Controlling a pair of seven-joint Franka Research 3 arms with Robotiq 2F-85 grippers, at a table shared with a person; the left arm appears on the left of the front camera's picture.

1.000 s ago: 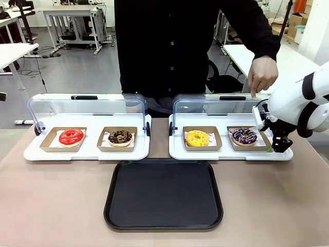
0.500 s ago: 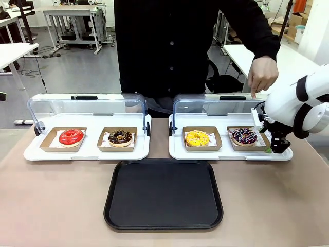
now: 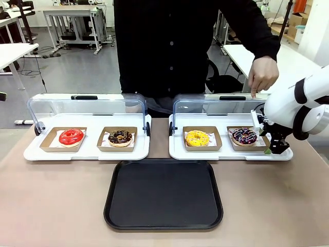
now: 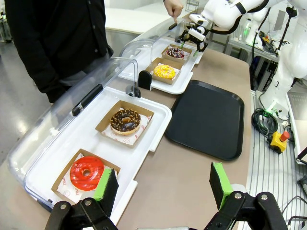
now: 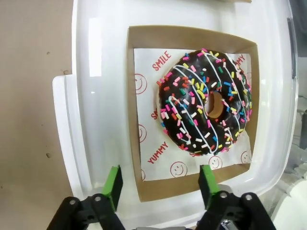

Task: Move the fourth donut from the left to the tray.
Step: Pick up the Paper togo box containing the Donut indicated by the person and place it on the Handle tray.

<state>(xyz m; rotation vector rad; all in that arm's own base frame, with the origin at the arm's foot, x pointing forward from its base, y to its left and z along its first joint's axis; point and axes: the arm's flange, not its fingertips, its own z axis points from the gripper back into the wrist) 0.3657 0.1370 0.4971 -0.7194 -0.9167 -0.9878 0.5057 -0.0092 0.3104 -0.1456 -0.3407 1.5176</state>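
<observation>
The fourth donut has dark chocolate glaze, white stripes and coloured sprinkles and sits in a small brown cardboard tray on the right white tray. My right gripper hangs open just right of it; in the right wrist view its green pads straddle the cardboard tray's near edge, with the donut just beyond. The black tray lies at the table's front middle. My left gripper is open over the table's left end, near the red donut.
Two white trays with raised clear lids hold a red donut, a crumb-topped chocolate donut and a yellow donut. A person stands at the far side, one hand pointing down at the right lid.
My right gripper has shifted slightly left and down, closer to the fourth donut's cardboard tray. The person's hand and the donuts have stayed put.
</observation>
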